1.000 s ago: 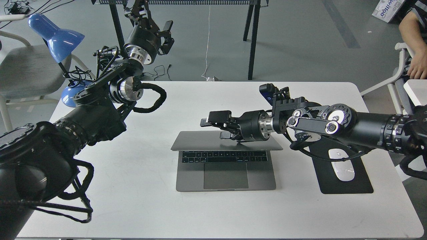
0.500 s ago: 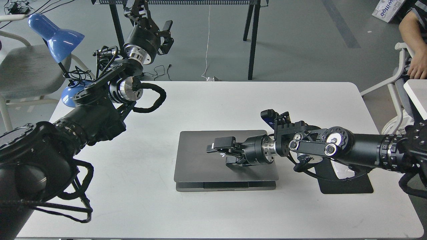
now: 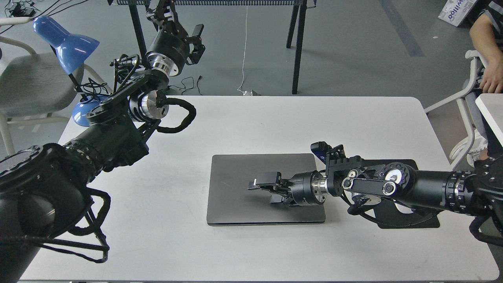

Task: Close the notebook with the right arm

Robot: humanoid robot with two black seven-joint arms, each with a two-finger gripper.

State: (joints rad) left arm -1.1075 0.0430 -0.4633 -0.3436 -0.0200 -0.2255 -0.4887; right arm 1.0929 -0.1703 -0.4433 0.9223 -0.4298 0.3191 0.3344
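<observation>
1. No boxes, trays or bins on the table; only the white tabletop (image 3: pixel 251 122) carrying things: one notebook (image 3: pixel 239 184), one black mouse pad (image 3: pixel 408 220), one blue desk lamp (image 3: pixel 65 43) at the far left corner
2. Notebook lying flat near the middle of the tabletop, a little toward the near edge, lid fully down on its base, grey lid facing up
3. Two black arms counted: right arm (image 3: pixel 416 186) reaching in from the right, low across the mouse pad and over the notebook's right half; left arm (image 3: pixel 118 122) raised over the tabletop's left side, wrapped in a looping cable
4. Right gripper (image 3: pixel 265 188) just over or on the lid, contact not clear; fingers spread a small way apart, one above the other, holding nothing
5. Left gripper (image 3: pixel 195 39) held high beyond the far edge, well apart from the notebook; fingers parted, nothing between them
6. One person's arm (image 3: pixel 487 59) at the far right edge, beside a white chair
7. Against half a second ago: lid gone from nearly shut, with a strip of the base showing at the front, to fully shut; right arm lower and nearer; left arm unmoved
</observation>
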